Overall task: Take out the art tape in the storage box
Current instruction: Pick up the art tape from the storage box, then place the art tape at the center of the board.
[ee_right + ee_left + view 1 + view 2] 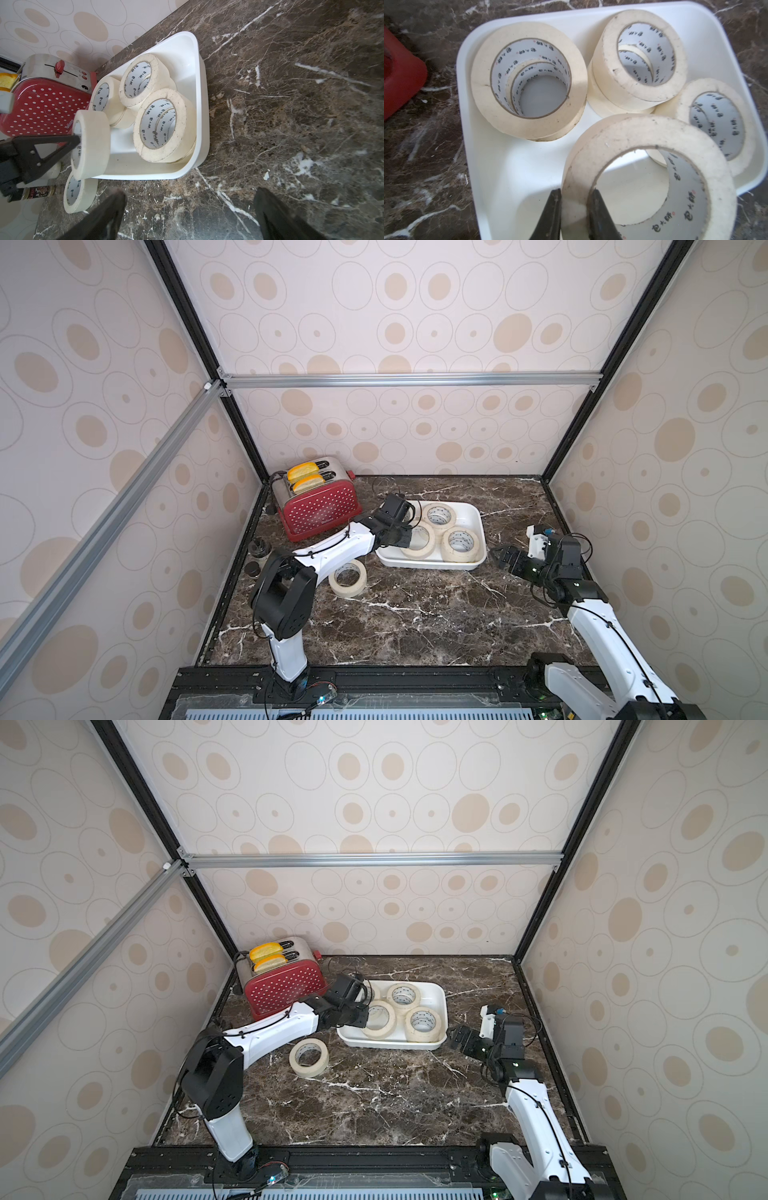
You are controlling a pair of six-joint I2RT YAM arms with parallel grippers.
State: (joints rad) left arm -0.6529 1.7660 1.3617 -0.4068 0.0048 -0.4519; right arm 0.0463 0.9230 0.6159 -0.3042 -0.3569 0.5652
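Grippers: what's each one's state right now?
Left gripper: shut on a tape roll.
Right gripper: open, holding nothing.

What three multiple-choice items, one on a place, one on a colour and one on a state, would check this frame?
1. Where is the single tape roll that is out of the storage box?
A flat on the table; B hanging from the frame; C leaning on the back wall.
2. What colour is the toaster on its side?
A blue; B red with white dots; C plain black.
3. How is the left tool?
A open over bare marble; B shut on a second tape roll; C out of view.

1 A: both top views show it lying on the marble beside the box.
2 B: both top views show the dotted red side.
3 B: the left wrist view shows it pinching the ring's wall, inside and outside.
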